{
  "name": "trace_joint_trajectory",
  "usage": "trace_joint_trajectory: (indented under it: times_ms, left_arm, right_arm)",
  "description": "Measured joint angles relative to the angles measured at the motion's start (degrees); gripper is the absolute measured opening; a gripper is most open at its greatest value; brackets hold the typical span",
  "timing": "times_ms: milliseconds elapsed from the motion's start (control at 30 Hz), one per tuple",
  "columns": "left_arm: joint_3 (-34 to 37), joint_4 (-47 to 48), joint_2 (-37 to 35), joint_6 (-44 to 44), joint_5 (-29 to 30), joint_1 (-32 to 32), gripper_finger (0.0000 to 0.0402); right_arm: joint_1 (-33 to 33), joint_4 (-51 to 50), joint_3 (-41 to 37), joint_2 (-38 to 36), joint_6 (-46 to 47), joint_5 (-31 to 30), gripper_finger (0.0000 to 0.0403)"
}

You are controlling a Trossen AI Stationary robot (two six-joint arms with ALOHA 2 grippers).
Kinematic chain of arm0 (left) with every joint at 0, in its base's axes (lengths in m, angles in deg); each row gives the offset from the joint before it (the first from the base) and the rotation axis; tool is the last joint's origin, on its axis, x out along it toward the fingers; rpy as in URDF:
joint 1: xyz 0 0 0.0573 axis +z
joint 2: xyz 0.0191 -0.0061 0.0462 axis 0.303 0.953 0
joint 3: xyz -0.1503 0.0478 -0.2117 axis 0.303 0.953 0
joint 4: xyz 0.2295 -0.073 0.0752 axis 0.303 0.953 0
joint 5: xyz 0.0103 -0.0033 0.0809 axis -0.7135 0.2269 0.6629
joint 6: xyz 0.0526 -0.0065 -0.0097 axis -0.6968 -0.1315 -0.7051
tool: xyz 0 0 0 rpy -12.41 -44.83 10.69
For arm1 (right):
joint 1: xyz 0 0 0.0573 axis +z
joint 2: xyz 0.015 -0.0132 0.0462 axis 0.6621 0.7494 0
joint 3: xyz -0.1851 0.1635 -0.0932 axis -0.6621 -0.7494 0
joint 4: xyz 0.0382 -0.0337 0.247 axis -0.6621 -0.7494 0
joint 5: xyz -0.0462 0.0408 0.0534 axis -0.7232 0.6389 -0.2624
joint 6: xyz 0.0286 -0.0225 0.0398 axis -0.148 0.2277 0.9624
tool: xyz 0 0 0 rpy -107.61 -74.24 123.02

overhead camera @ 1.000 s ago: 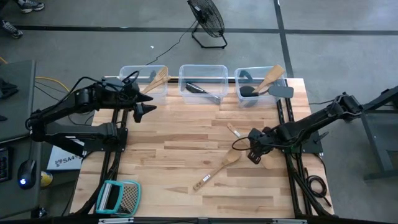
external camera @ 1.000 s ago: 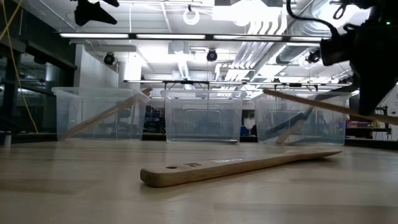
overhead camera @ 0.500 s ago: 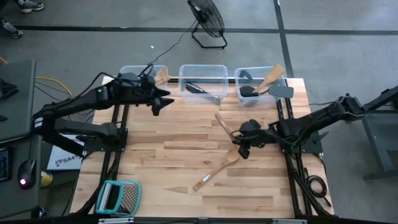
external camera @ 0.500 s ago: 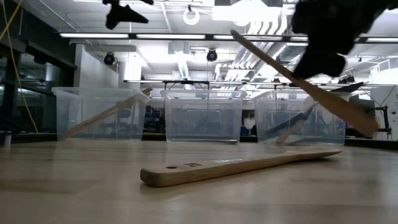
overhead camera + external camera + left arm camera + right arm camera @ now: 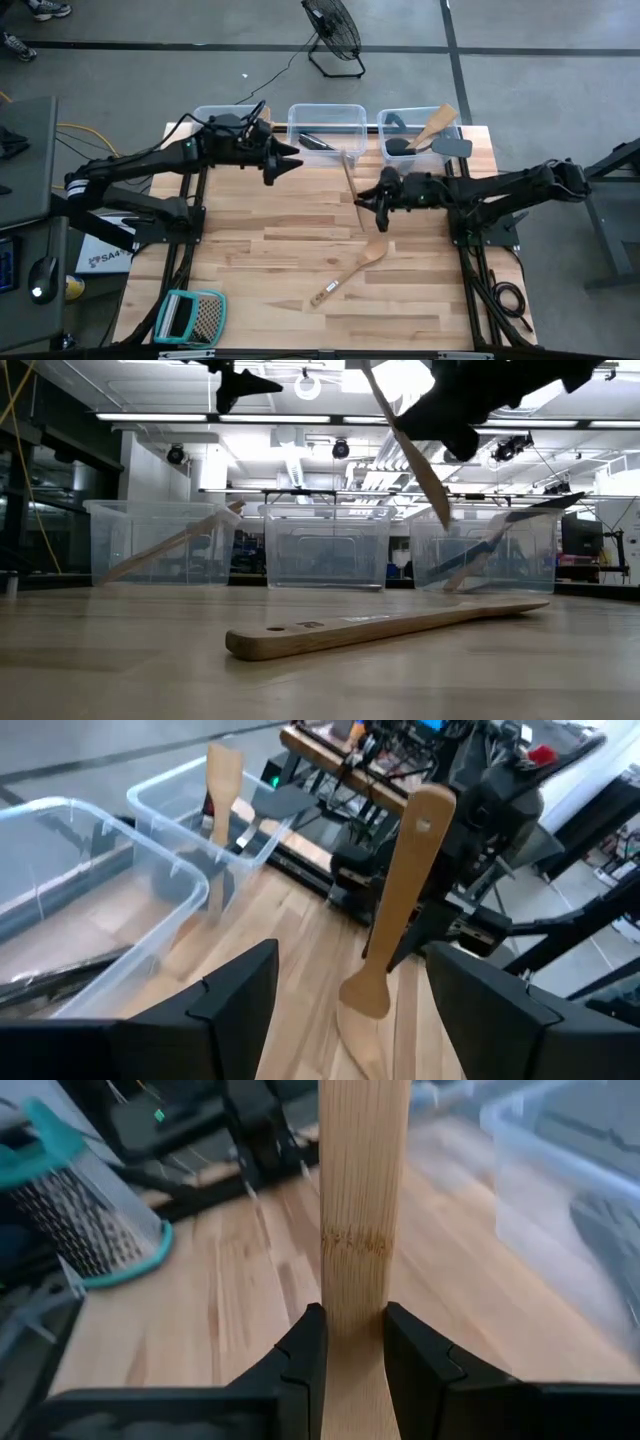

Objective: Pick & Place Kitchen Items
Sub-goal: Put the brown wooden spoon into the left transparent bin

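- Right gripper [image 5: 384, 196] grips a wooden spatula [image 5: 352, 186], held in the air near the middle bin [image 5: 327, 112].
- Left gripper [image 5: 290, 162] hovers, fingers apart, empty.
- Another wooden spoon [image 5: 349, 272] lies on the table [image 5: 260, 270].

Evenly and brightly lit from overhead in the high view; only faint, soft shadows under the arms on the pale bench [image 5: 300, 250]. Strong glare from ceiling lights [image 5: 400, 380] across the top of the low view, turning the raised arms into near-black silhouettes. Sharp on the wooden spatula [image 5: 385, 625] at centre, softer on the foreground boards. Motion-blurred toward the right edge of the right wrist view, smearing the clear bin [image 5: 575, 1170]; slightly soft throughout the left wrist view.
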Motion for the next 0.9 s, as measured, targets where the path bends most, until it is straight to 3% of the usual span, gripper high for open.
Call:
trace_joint_trajectory:
  times_ms: [433,900]
  left_arm:
    - [0.0,-13.6,4.8,-0.9,-3.3,-0.1,0.0251]
    - [-0.1,-27.6,12.7,0.8,-2.9,-2.3,0.0251]
  right_arm:
    - [-13.0,17.1,0.0,1.6,1.8,17.4,0.0070]
    - [-18.8,21.6,0.0,2.1,5.7,22.8,0.0070]
